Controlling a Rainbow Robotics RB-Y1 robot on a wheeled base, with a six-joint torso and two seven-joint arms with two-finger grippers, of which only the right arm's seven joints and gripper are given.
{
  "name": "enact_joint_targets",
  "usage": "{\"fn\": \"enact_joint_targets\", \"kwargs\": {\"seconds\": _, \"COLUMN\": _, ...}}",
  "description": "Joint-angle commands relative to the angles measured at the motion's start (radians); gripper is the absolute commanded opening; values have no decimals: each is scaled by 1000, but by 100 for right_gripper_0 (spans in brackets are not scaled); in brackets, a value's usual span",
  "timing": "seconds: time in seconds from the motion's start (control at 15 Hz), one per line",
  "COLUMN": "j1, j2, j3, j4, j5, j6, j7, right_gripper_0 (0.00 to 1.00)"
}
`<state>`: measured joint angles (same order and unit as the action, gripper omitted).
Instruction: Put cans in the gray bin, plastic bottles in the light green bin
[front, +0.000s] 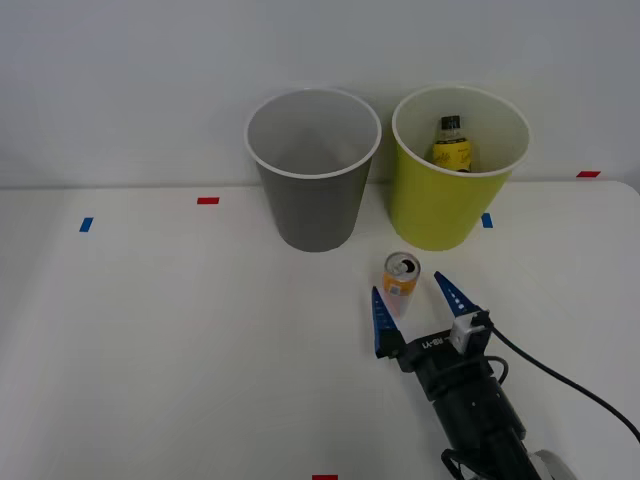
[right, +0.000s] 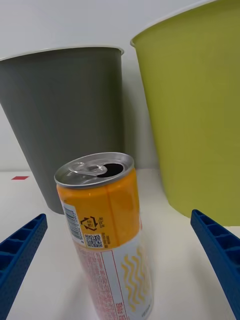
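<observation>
Front view. The step in hand is the approach to the can (front: 401, 283), which stands upright on the white table (front: 180, 350) just in front of the light green bin (front: 440, 205) and slightly toward the gray bin (front: 312, 200). The right gripper (front: 414, 303) is spread wide, one blue finger on each side of the can's lower body; neither finger appears to touch it. The can is not yet grasped. Judged from this position, the next move calls for advancing a little so the can sits deeper between the fingers, closing on its body, lifting it above the white rim, and carrying it toward the robot's left to release over the gray bin.

Containers: the gray bin shows a pale interior with nothing visible in it, though its floor is partly hidden by the near wall. The light green bin holds the plastic bottle (front: 451, 143), with black cap and yellow label, leaning against the far wall. The bottle half of the task therefore appears done.

Right wrist view. The can (right: 105, 225) stands between the two ribbed fingers (right: 20, 255), with clear table showing on both sides of it, confirming the open, unloaded state. Its pull-tab top is already opened, so it may be light and easy to tip if one finger makes contact first. Behind it stand the gray bin (right: 65, 115) and the light green bin (right: 195, 100), side by side with a narrow gap between them.
</observation>
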<state>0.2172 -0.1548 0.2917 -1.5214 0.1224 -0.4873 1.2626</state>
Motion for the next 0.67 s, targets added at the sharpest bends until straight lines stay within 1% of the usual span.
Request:
{"fn": "enact_joint_targets", "kwargs": {"seconds": 0.07, "j1": -21, "j2": 17, "j3": -13, "j4": 0, "j5": -1, "j6": 35, "j7": 0, "right_gripper_0": 100}}
{"fn": "enact_joint_targets", "kwargs": {"seconds": 0.27, "j1": -47, "j2": 14, "j3": -19, "j4": 0, "j5": -1, "j6": 70, "j7": -2, "right_gripper_0": 100}}
{"fn": "enact_joint_targets", "kwargs": {"seconds": 0.67, "j1": -62, "j2": 8, "j3": -9, "j4": 1, "j5": -3, "j6": 82, "j7": -12, "right_gripper_0": 100}}
